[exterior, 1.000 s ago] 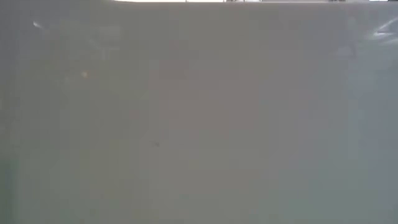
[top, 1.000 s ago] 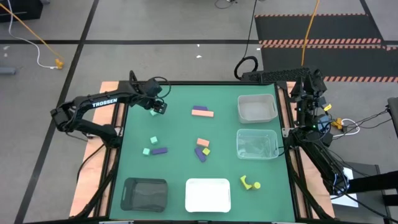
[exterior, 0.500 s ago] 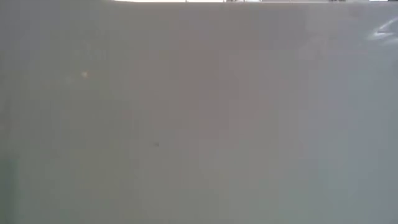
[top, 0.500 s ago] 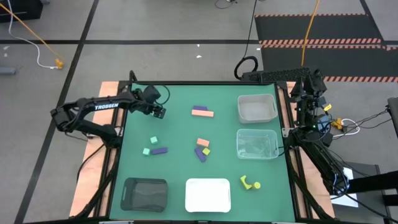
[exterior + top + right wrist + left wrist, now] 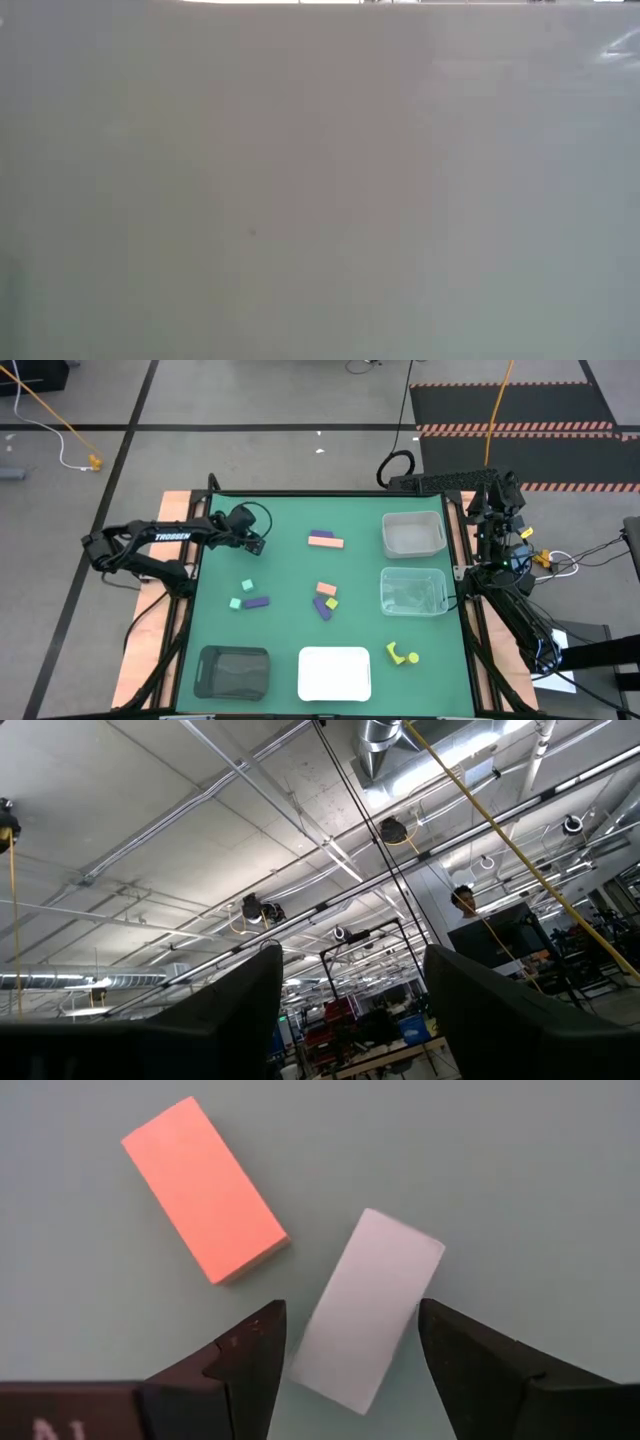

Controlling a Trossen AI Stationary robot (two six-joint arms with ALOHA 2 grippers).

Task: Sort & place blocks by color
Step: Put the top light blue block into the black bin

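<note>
The blocks lie loose on the green table [image 5: 290,650], none of them in a tray. Toward the left edge, the left gripper [image 5: 252,543] hangs low with its fingers spread and nothing gripped. In its wrist view they straddle one end of a mint bar [image 5: 372,1305], which lies flat and skewed across the gap, with a salmon bar [image 5: 205,1190] just beside it and not touching. Closing on that slant could twist the mint bar out or push it into its salmon neighbour. Two mint cubes [image 5: 241,593] and a purple bar [image 5: 257,601] lie near the middle of the left half. Stacked-looking purple and salmon bars [image 5: 325,539] and a mixed cluster [image 5: 325,600] sit centrally, and yellow pieces [image 5: 402,655] lie toward the right. A black tray [image 5: 205,660] and a white tray [image 5: 305,660] share one edge, and two clear trays [image 5: 442,575] line the right edge. The right gripper [image 5: 352,955] waits folded there, open and empty, aimed at ceiling pipes, lamps and a distant person [image 5: 462,900]. The low view shows only grey.
</note>
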